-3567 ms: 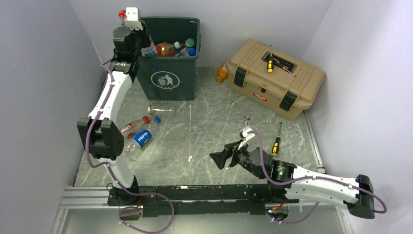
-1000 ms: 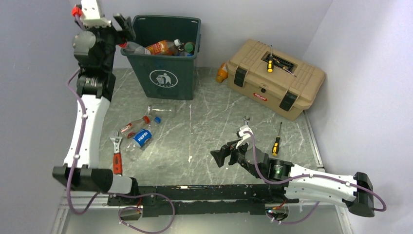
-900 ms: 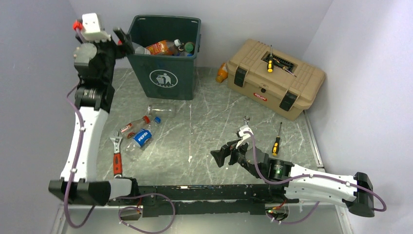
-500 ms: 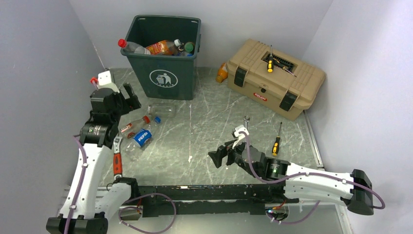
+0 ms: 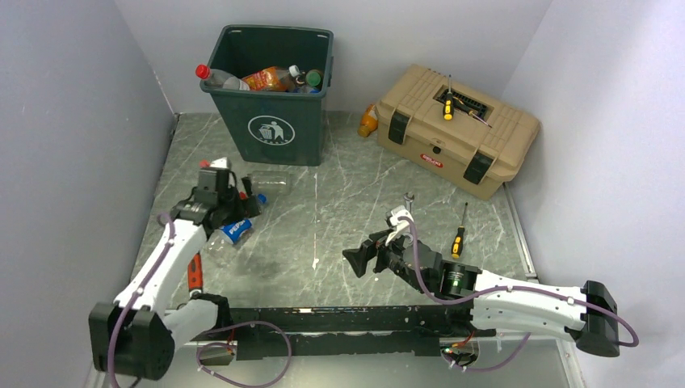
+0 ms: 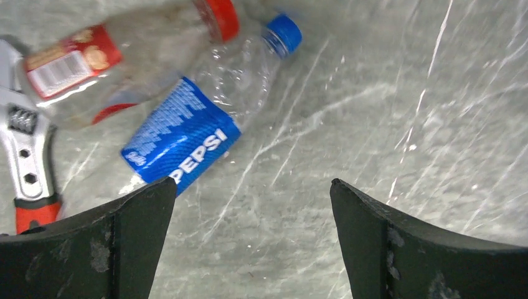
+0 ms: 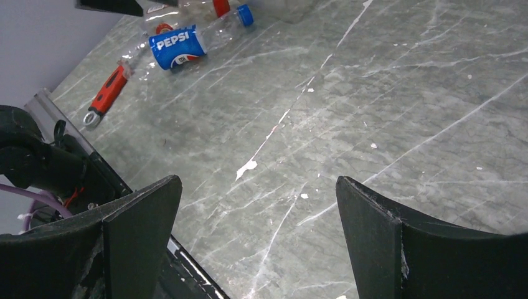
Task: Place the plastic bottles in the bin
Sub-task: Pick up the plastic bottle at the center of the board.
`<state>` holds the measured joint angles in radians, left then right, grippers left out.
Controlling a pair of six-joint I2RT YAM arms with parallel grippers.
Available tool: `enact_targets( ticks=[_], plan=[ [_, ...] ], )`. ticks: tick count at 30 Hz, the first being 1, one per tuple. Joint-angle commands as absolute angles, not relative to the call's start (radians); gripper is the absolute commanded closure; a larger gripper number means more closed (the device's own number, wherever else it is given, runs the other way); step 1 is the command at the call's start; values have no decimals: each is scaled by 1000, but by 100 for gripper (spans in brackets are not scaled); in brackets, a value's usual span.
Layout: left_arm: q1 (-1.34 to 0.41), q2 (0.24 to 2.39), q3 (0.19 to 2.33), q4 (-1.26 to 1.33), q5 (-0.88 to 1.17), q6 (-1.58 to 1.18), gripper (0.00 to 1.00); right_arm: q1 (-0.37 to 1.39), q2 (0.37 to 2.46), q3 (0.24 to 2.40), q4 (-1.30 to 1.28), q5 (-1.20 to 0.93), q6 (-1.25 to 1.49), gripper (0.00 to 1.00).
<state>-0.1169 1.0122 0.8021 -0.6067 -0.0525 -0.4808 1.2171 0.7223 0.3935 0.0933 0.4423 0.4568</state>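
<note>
The dark green bin (image 5: 311, 129) stands at the back, holding several plastic bottles (image 5: 275, 78); a red-capped one (image 5: 213, 77) pokes over its left corner. On the floor lie a Pepsi-labelled bottle (image 6: 187, 140) with a blue cap, a red-labelled bottle (image 6: 81, 59) and a clear one (image 5: 271, 182). An orange bottle (image 5: 367, 121) sits at the left end of the toolbox. My left gripper (image 6: 252, 182) hovers open above the Pepsi bottle (image 5: 237, 230), with nothing between its fingers. My right gripper (image 7: 258, 179) is open and empty over bare floor at mid-table.
A tan toolbox (image 5: 456, 133) stands at the back right with a yellow-handled screwdriver (image 5: 447, 105) on its lid. Another screwdriver (image 5: 458, 239) lies on the floor beside my right arm. A red-handled wrench (image 6: 25, 174) lies left of the floor bottles.
My left arm swung down from the bin's left rim to the floor bottles, its gripper opening on the way. The red-capped bottle stays at the bin's corner. My right arm barely shifted.
</note>
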Motion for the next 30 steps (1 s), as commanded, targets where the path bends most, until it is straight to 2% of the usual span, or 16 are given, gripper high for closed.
enact_targets(
  ticks=[1, 6, 12, 18, 23, 30],
  plan=[
    [-276, 1126, 878, -607, -182, -398, 1, 1218, 720, 402, 145, 439, 464, 0],
    [-351, 1335, 980, -699, -262, -328, 1, 1218, 718, 388, 174, 441, 457, 0],
    [-339, 1426, 1006, -723, -345, -265, 1, 1218, 718, 384, 167, 444, 460, 0],
    [-255, 1506, 1014, -700, -226, -223, 1, 1218, 694, 379, 153, 461, 442, 0],
    [-240, 1554, 973, -635, -190, -225, 8, 1218, 693, 380, 149, 462, 438, 0],
    [-245, 1592, 953, -614, -102, -241, 30, 1218, 686, 382, 140, 470, 437, 0]
  ],
)
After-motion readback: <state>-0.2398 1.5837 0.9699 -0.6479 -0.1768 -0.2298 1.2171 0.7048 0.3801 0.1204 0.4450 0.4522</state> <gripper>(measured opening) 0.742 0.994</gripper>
